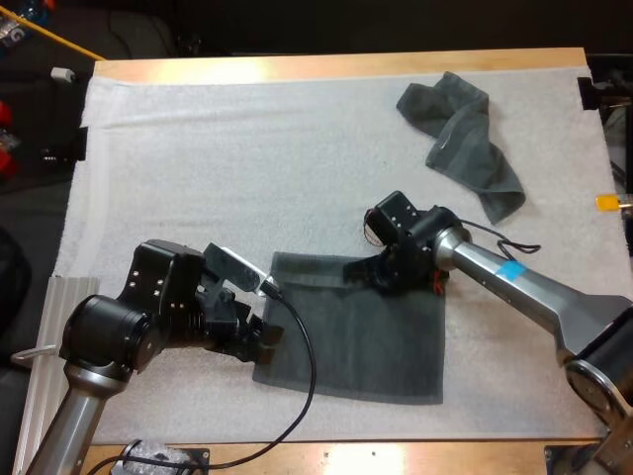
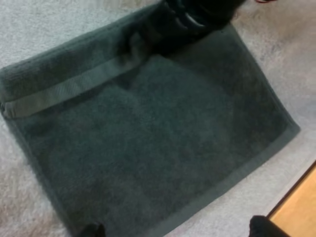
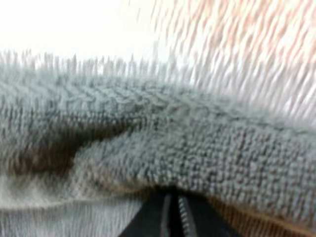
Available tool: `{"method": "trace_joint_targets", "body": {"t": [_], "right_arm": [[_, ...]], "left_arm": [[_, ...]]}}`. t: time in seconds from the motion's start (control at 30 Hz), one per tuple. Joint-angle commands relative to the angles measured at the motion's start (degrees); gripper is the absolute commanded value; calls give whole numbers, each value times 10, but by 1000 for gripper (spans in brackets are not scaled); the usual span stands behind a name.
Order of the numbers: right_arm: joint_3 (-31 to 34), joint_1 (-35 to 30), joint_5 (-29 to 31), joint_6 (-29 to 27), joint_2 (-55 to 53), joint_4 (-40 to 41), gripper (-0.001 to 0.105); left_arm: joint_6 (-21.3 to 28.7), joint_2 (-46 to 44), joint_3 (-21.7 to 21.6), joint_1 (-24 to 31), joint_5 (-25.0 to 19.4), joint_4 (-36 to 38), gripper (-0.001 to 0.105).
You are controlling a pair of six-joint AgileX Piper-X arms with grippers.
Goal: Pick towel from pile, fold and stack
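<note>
The towel (image 1: 361, 332) lies flat on the mat (image 1: 247, 168), near me. My left tool (image 1: 261, 341) hangs spread apart at its left edge, ready to grab for folding. My right tool (image 1: 368, 271) sits at the far edge. I cannot tell if it grips.

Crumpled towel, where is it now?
In the high view the crumpled towel lies at the mat's far right, beyond the flat towel and right claw.
</note>
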Motion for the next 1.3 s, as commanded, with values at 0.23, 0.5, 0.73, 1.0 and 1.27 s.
{"method": "trace_joint_targets", "body": {"t": [0.23, 0.5, 0.73, 1.0, 1.27], "right_arm": [[-58, -34, 79, 30, -3, -98, 0], [-121, -40, 80, 14, -26, -93, 0], [-122, -29, 77, -16, -85, -57, 0], [-122, 19, 58, -75, -125, 19, 0], [-114, 100, 56, -81, -119, 42, 0]], "left_arm": [[-3, -3, -4, -2, 5, 5, 57], [2, -3, -4, -2, 5, 5, 57], [5, -3, -4, -2, 5, 5, 57], [5, -3, -4, -2, 5, 3, 57], [5, -3, -4, -2, 5, 3, 57]]}}
